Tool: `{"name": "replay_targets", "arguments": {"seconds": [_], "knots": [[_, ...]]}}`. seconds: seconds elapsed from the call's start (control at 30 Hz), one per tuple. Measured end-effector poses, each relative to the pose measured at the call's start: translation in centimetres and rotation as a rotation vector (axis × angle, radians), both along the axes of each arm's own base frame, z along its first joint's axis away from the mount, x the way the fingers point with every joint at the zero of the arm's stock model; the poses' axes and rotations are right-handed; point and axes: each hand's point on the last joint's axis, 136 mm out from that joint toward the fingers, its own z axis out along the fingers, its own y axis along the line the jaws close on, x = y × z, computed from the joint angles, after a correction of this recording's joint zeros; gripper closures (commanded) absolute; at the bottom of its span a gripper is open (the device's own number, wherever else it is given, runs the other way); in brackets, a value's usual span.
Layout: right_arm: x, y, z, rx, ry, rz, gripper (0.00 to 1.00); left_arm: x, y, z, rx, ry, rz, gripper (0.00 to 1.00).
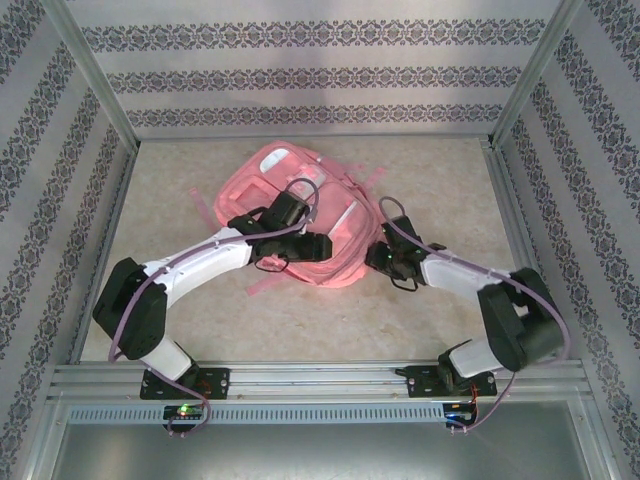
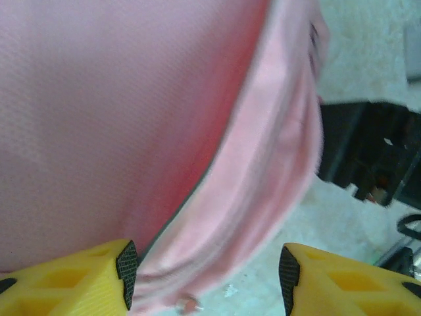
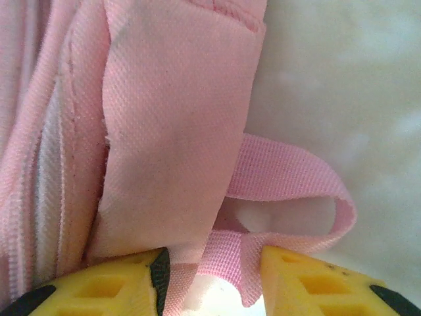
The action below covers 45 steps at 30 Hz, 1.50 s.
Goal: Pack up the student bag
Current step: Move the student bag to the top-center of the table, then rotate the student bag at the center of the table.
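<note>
Pink student bag overhead, strap between right tool close-up

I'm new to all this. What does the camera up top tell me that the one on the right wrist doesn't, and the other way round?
From above: the whole student bag lying on the table, the left arm and right arm reaching to it, and patterned walls around. From the right wrist: a close look at the right gripper, its yellow fingers apart with a pink strap loop lying between them, and the fabric's weave. Shared: the pink bag and the pale table.
</note>
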Motion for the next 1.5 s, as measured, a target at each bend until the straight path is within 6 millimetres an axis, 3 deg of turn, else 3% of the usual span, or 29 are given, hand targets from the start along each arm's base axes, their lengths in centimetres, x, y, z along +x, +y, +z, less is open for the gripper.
{"name": "replay_targets", "arguments": {"seconds": [0.13, 0.23, 0.37, 0.47, 0.53, 0.6, 0.73, 0.83, 1.03, 1.13, 1.37, 1.5], "knots": [[2.2, 1.8, 1.1, 0.003, -0.035, 0.061, 0.54, -1.3, -0.9, -0.5, -0.035, 0.053, -0.001, 0.39], [3.3, 1.4, 3.0, -0.050, -0.110, 0.055, 0.54, -1.2, -0.3, 0.8, -0.033, 0.016, 0.019, 0.36], [3.1, -0.4, 7.5, -0.132, -0.241, 0.022, 0.55, -0.3, 2.8, 5.5, -0.044, -0.125, 0.098, 0.36], [2.0, 0.4, 11.6, -0.122, -0.375, 0.066, 0.56, 0.0, 6.0, 7.7, -0.022, -0.240, 0.153, 0.35], [0.8, 1.3, 13.0, -0.093, -0.438, 0.118, 0.59, -0.8, 7.6, 6.7, 0.020, -0.266, 0.157, 0.35], [-0.4, 1.9, 13.0, -0.064, -0.474, 0.168, 0.62, -2.0, 9.1, 4.1, 0.077, -0.265, 0.150, 0.35], [-2.0, 2.2, 10.6, -0.055, -0.468, 0.250, 0.64, -4.7, 12.7, -2.3, 0.221, -0.221, 0.154, 0.37], [-2.5, 3.4, 9.7, -0.058, -0.448, 0.315, 0.60, -5.0, 14.0, -3.9, 0.286, -0.214, 0.171, 0.34], [-3.3, 6.9, 9.6, -0.044, -0.408, 0.391, 0.60, -0.9, 14.7, 0.5, 0.255, -0.293, 0.275, 0.33], [-3.4, 7.0, 9.7, -0.030, -0.400, 0.374, 0.61, 1.9, 15.9, 2.5, 0.227, -0.299, 0.340, 0.33], [-3.3, 6.4, 9.5, -0.031, -0.386, 0.320, 0.59, 7.1, 19.0, 4.6, 0.218, -0.249, 0.446, 0.30], [-3.6, 5.8, 8.9, -0.029, -0.372, 0.308, 0.59, 10.6, 22.6, 6.1, 0.251, -0.242, 0.542, 0.29]]}}
